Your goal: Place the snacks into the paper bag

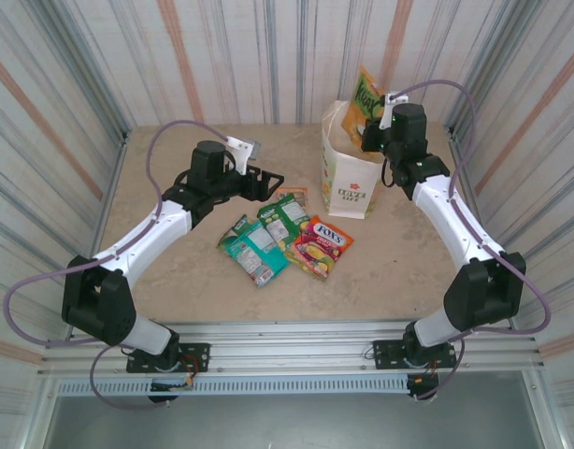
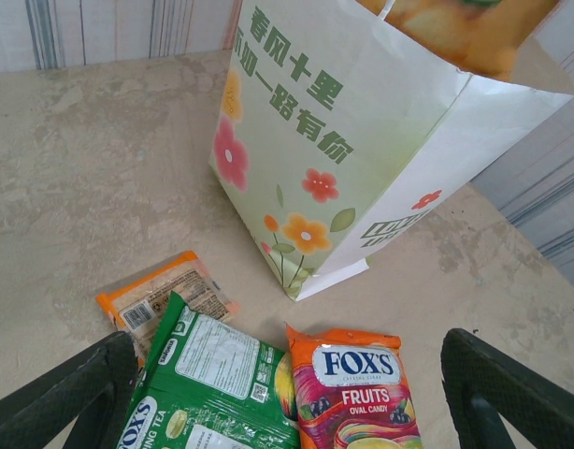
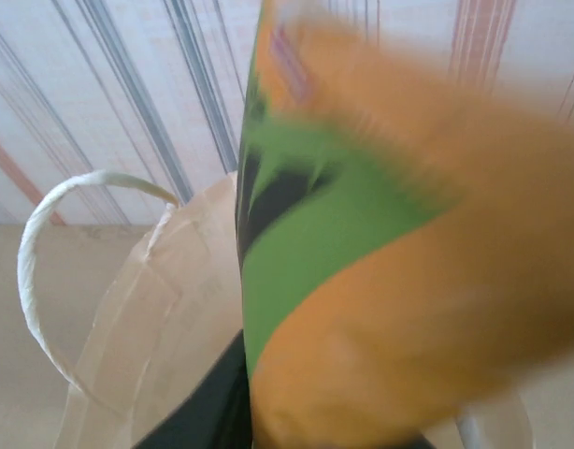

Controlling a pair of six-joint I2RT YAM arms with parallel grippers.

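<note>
left arm (image 1: 147, 238) reaches forward from its near base, elbow bent, wrist raised and nearly level. left tool (image 1: 265, 183) points toward the middle, fingers (image 2: 63, 402) spread wide apart. right arm (image 1: 455, 220) extends far forward, wrist raised high. right tool (image 1: 369, 138) faces left, jaw gap unreadable, wrist view blurred.

- On table (image 1: 390, 271), far right: paper bag (image 1: 351, 178), upright.
- Above bag mouth: Krax packet (image 1: 366, 98).
- Front-left of bag, flat: Fox's packet (image 1: 319, 247), green and teal snack packets (image 1: 254, 251).
</note>
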